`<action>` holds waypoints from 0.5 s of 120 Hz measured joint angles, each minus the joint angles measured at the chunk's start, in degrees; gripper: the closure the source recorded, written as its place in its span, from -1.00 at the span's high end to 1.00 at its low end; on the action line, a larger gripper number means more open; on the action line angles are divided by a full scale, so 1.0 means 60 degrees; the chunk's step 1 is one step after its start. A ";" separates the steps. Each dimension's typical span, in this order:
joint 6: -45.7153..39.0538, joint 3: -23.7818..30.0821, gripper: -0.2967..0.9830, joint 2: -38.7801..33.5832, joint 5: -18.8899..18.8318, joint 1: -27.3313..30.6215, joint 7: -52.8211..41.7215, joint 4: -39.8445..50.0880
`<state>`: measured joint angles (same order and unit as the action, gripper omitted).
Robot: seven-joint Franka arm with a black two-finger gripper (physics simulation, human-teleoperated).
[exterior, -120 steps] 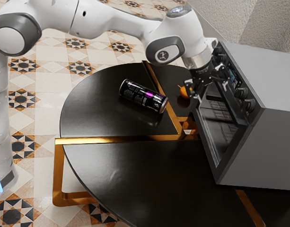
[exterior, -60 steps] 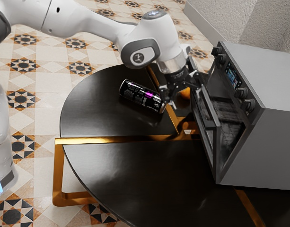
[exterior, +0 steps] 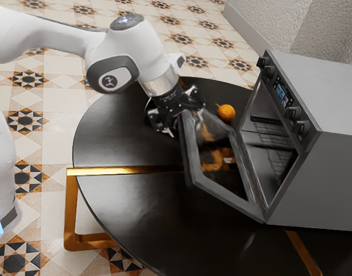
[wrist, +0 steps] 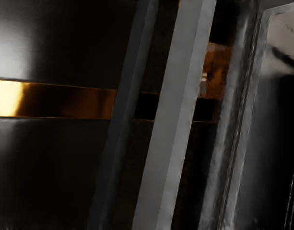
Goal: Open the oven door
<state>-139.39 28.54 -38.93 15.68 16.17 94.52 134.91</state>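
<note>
The gripper [exterior: 177, 110] is at the upper edge of the oven door [exterior: 221, 198], on the side away from the oven [exterior: 331, 103]; how its fingertips stand there cannot be made out. Hinged at the bottom, the door leans far out over the table and leaves the cavity and racks exposed. In the wrist view a dark bar, seemingly the handle [wrist: 119, 124], runs alongside the lighter grey door edge [wrist: 173, 115].
Beyond the door an orange [exterior: 225, 112] rests on the round black table [exterior: 124, 224]. The can is mostly hidden behind my hand. Control knobs [exterior: 302, 127] stick out from the oven front.
My hand has moved away from the oven, toward the exterior view's left. The door has swung with it from nearly closed to wide open. The can and orange have stayed put.
</note>
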 joint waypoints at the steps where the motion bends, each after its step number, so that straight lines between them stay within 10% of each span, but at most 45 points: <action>1: 0.0067 0.0045 0.51 0.0000 -0.0081 0.0002 0.0027 -0.0207; 14: 0.1488 -0.0159 0.52 0.1268 -0.0915 -0.0029 0.0356 -0.3274; 37: 0.5594 -0.4965 0.53 0.3579 -0.1380 -0.3011 0.1675 -0.6128; 60: 0.8115 -0.5121 0.54 0.3629 -0.1555 -0.3373 0.2977 -0.6222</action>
<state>-90.70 -2.19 -17.16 6.35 -4.06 112.38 97.57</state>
